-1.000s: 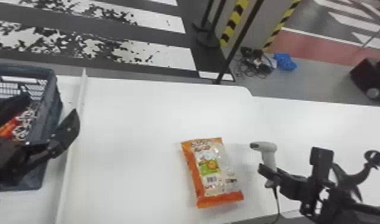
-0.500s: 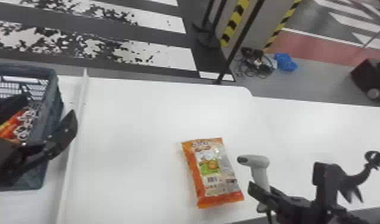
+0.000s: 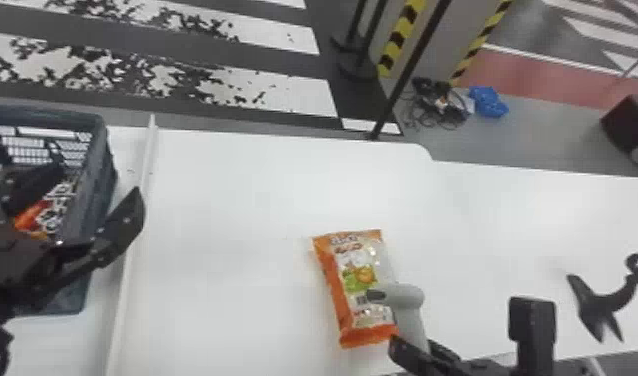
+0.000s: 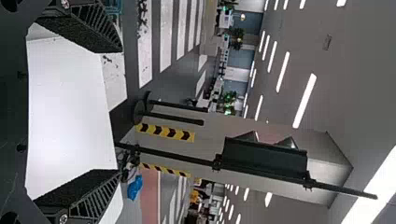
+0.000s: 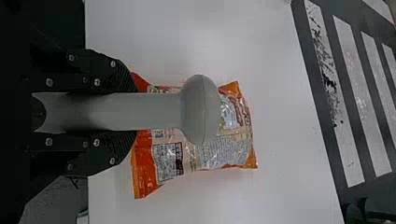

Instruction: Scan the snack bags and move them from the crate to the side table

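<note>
- Looking out over a worn black-and-white striped floor (image 3: 283,95) beyond the work area.
- Facing a broad, smooth white table (image 3: 263,190), stretching across the head view and running on toward the right side.
- Having a dark grey-blue plastic lattice crate (image 3: 48,111) at the left, partly covered by the left arm, and seeing orange and silvery-white packets (image 3: 33,215) inside.
- Running a long, thin white divider strip (image 3: 120,310) along the table, just to the right of the crate.
- Holding the left gripper (image 3: 98,181) wide open and empty, reaching one black finger over the crate's interior and the other past its right wall.
- Closing the right gripper (image 3: 415,347) around the handle of a pale grey plastic handheld scanner, gripping it between both fingers, as the right wrist view is confirming.
- Resting the single orange-and-clear plastic snack bag (image 3: 358,280) flat on the table, well apart from the crate, showing its printed face.
- Hanging the rounded head of the scanner (image 3: 405,295) over part of the bag, overlapping it in both the head view and the right wrist view.
- Leaving black cables (image 3: 435,107) and a small blue bundle (image 3: 489,101) side by side on the floor beyond the table.
</note>
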Controlling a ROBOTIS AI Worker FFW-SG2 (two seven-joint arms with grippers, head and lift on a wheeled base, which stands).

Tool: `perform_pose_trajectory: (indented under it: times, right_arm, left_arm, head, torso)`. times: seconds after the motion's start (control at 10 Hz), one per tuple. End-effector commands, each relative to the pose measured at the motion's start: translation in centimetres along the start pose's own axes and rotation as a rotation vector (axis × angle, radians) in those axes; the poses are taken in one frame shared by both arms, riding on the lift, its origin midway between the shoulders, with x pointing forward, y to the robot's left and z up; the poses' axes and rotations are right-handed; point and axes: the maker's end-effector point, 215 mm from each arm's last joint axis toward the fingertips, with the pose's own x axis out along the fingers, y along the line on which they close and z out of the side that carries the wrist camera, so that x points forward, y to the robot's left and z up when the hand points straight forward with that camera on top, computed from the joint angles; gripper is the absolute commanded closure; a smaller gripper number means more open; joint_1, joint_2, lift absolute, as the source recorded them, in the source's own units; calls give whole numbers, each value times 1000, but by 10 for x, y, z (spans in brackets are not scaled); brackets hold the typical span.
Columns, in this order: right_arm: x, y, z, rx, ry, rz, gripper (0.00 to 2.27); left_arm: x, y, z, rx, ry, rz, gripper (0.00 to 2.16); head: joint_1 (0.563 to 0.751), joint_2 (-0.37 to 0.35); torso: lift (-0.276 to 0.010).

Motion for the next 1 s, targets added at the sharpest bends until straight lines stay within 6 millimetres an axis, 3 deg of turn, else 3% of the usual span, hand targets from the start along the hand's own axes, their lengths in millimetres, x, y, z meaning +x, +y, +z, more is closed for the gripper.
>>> perform_pose_trajectory:
  times: [0.0,0.3,0.5,0.7,0.9]
  right_arm:
    - [15,2,-4,-6,7,2,2236]
    - [44,0,-23,-18,40,3,2236]
    - [51,4,-28,-20,41,13,2236]
    - [36,-6,1,-18,-13,0,2240]
    - [19,-45,35,28,-30,-42,2240]
  left_arm:
    - [-4,0,1,-4,-4,1,70]
    - [-7,1,3,-2,-8,6,70]
    - [-8,4,3,-1,-9,14,70]
    - [-8,4,3,-1,-8,14,70]
    - [-10,3,6,0,-11,16,70]
  head:
    - [695,-311]
    - [695,-288]
    - [695,-274]
    - [695,-263]
    - [695,-289]
  torso:
    - [-87]
    - [-87]
    - [-87]
    - [-87]
    - [-87]
